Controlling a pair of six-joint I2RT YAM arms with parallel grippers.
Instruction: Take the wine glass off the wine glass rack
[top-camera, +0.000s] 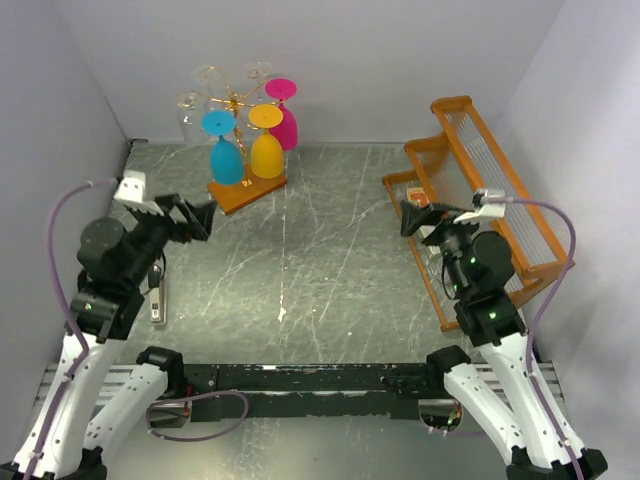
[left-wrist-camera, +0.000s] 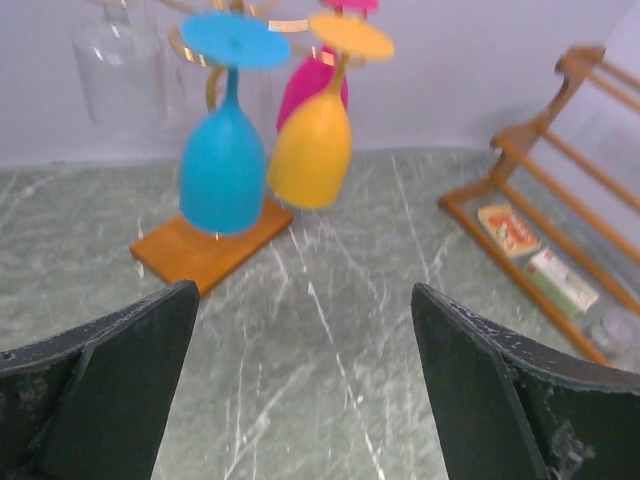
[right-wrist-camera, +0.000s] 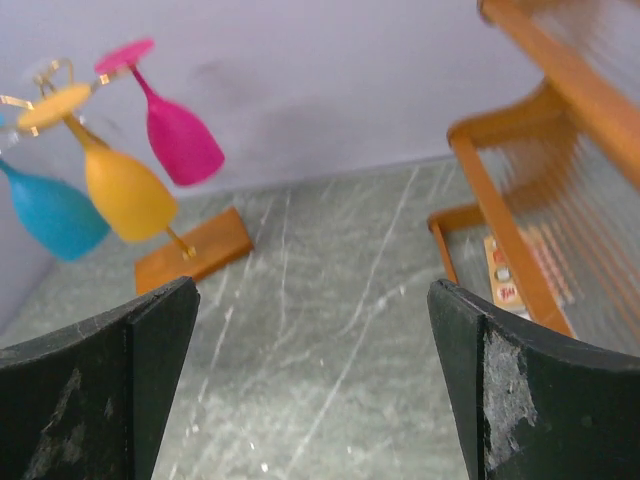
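The wine glass rack (top-camera: 236, 103) stands left of centre on the grey marbled table (top-camera: 320, 270), close to the back wall, its flat wooden base (top-camera: 247, 190) turned at an angle to the table's edges. Several wine glasses hang from its gold scrolled arms, feet up and bowls down. The blue wine glass (top-camera: 226, 158) is nearest the arms, and the yellow wine glass (top-camera: 266, 152) hangs just beside it on the right. The pink wine glass (top-camera: 287, 122) is behind the yellow one, and a clear wine glass (top-camera: 189, 116) hangs on the far left side. In the left wrist view the blue and yellow bowls overlap, so whether they touch cannot be told. The left gripper (top-camera: 197, 215) hovers above the table near the base's front-left corner. It points at the rack with its jaws spread wide and nothing between them, and it touches neither rack nor glass. The right gripper (top-camera: 410, 217) is well apart from the rack on the right side of the table. Its jaws are also wide apart and empty. It sits just beside the orange wooden-framed rack (top-camera: 480, 130), which lines the right wall. Small printed packets (left-wrist-camera: 510, 230) lie in that rack's bottom tray. A small metallic object (top-camera: 157, 297), too unclear to name, lies on the table beside the left arm.
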